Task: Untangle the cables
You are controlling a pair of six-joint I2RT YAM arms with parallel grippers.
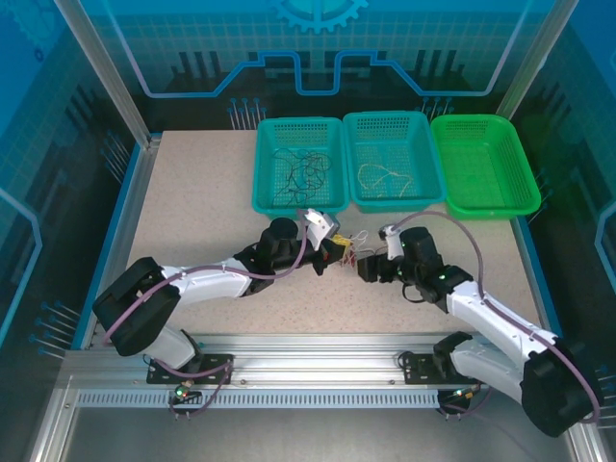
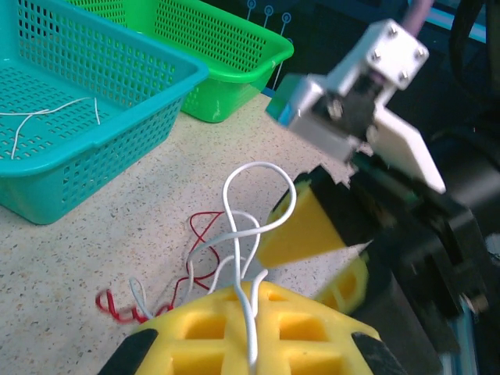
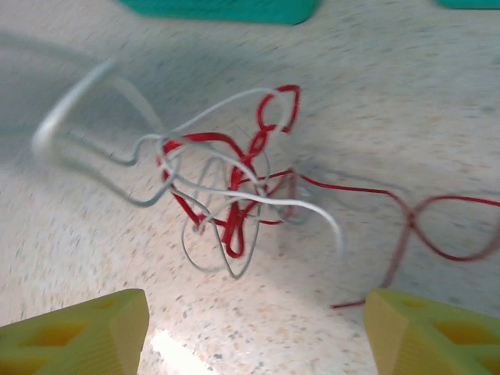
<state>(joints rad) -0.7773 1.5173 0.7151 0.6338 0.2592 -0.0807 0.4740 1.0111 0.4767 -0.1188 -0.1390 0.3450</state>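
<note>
Across the speckled table, two teal baskets and a green basket line the upper edge of the overhead view. My two arms meet in the middle of that view, with the tangle of cables lying on the table between them. My left gripper is clenched on the white cable. That cable rises from between the yellow pads at the bottom of the left wrist view and loops toward the centre. My right gripper is released, its fingers standing wide in the lower corners of the right wrist view. The tangle sits straight ahead of that gap, at centre frame, apart from both pads. The left arm already holds part of it, so I judge the free right gripper is the one to go in. The knot itself has no clear long axis. The red cable trails out of it toward the right edge of the frame, roughly across my line of approach, so a pinch on that loose stretch looks easiest. I can read no brand, label or writing on anything.
</note>
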